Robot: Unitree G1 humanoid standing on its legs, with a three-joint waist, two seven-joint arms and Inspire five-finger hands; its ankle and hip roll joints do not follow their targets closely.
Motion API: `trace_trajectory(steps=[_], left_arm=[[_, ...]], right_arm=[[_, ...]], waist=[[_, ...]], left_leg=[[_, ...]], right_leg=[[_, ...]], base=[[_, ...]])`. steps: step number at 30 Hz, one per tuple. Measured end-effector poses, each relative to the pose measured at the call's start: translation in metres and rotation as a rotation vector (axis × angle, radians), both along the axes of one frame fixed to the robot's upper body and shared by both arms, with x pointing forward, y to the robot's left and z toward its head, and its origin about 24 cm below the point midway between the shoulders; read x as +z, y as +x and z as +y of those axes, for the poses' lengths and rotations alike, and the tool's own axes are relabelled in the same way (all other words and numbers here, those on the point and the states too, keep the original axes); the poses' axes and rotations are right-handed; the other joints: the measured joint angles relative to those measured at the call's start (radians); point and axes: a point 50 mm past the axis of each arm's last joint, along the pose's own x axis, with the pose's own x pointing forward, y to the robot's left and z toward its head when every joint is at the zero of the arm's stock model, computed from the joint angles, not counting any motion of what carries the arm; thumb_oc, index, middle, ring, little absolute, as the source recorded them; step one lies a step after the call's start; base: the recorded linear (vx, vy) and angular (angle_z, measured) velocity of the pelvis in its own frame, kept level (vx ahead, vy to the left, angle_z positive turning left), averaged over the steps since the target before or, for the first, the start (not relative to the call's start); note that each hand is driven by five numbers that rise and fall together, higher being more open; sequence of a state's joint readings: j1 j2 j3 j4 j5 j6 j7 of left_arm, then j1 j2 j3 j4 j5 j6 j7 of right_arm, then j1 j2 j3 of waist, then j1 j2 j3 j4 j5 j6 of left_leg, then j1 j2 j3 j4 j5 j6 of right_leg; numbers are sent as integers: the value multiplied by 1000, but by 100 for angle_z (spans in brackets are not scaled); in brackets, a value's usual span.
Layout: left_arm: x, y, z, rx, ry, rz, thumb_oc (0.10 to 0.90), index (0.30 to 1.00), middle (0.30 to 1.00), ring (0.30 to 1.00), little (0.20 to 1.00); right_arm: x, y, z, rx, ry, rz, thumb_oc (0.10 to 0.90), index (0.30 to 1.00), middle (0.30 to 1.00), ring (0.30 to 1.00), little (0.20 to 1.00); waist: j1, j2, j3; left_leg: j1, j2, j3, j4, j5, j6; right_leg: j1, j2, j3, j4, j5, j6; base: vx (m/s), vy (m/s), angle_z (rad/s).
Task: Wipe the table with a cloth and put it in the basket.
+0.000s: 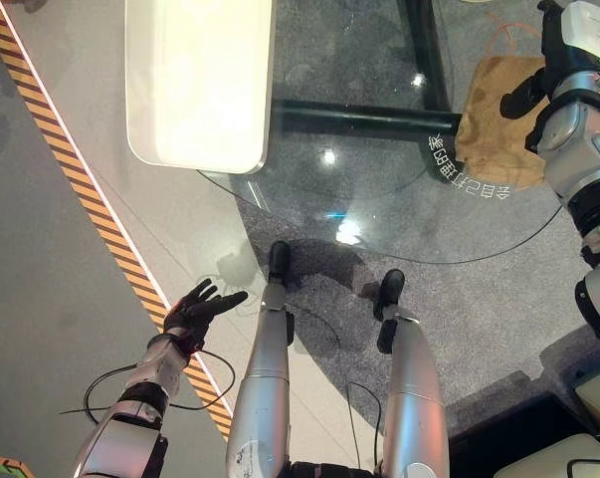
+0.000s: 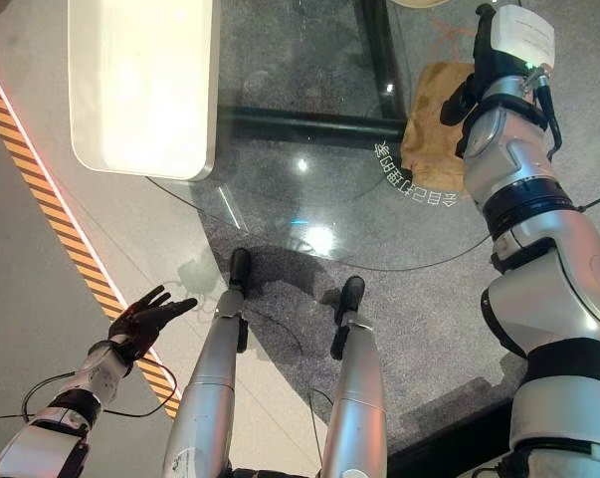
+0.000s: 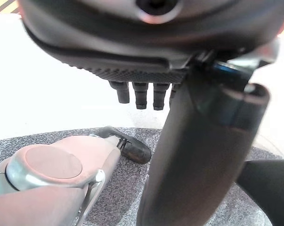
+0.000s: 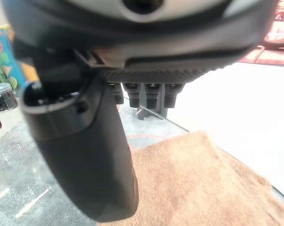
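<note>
One round glass bench, clear top on a dark frame, with grey speckled floor visible through it. A ring of white characters runs along the glass rim near the cloth; too small to read. One white rounded-corner slab sits at the bench's far left edge. One yellow-black hazard stripe runs diagonally across the floor on the left.

One cloth, tan and terry-like, lies flat on the glass at the right side of the bench; roughly rectangular, long axis running away from the robot. In the right wrist view the cloth lies just below the hand.

Right hand is at the cloth's far-right edge, fingers straight, not curled round anything. It's not touching the cloth.

Left hand hangs low at the left over the floor, well apart from the bench, fingers spread, holding nothing.
</note>
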State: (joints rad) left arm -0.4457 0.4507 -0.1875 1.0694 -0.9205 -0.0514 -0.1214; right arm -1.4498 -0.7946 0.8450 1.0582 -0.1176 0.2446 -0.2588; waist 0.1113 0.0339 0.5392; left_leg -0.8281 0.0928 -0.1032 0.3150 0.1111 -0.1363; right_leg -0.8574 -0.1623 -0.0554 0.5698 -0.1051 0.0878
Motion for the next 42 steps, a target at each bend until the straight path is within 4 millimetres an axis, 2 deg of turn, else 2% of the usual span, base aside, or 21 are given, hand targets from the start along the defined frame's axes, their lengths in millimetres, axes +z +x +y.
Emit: trace_trajectory(steps=[15,20,30,42], left_arm=[[1,1,0,-15,9,-5,800,900,900,900,900],[1,0,-1,-21,7,-8,800,900,900,900,900],[1,0,-3,-40,8,-14,800,900,900,900,900],[0,-1,-5,-59,16,-6,800,900,900,900,900]], right_arm=[[-4,3,3,85,12,98,800,900,900,900,900],[-9,4,-2,71,10,145,800,900,900,900,900],[-11,4,-2,73,8,179,800,900,900,900,900],[0,2,-5,8,-66,145,800,900,900,900,900]], waist=[[8,16,1],[23,22,2],[26,22,2],[31,28,1]], left_leg=[[-26,-4,-1,2,3,-3],[-28,-6,-3,3,4,-3],[-32,-13,-18,0,10,-6],[-51,-15,-21,2,12,-6]], right_leg=[[-37,-6,0,26,-7,-3],[-38,-7,0,28,-8,-3],[-41,-17,-15,38,-19,-6],[-57,-18,-17,40,-19,-6]], base=[[0,0,0],[0,0,0],[6,-1,4],[0,0,0]])
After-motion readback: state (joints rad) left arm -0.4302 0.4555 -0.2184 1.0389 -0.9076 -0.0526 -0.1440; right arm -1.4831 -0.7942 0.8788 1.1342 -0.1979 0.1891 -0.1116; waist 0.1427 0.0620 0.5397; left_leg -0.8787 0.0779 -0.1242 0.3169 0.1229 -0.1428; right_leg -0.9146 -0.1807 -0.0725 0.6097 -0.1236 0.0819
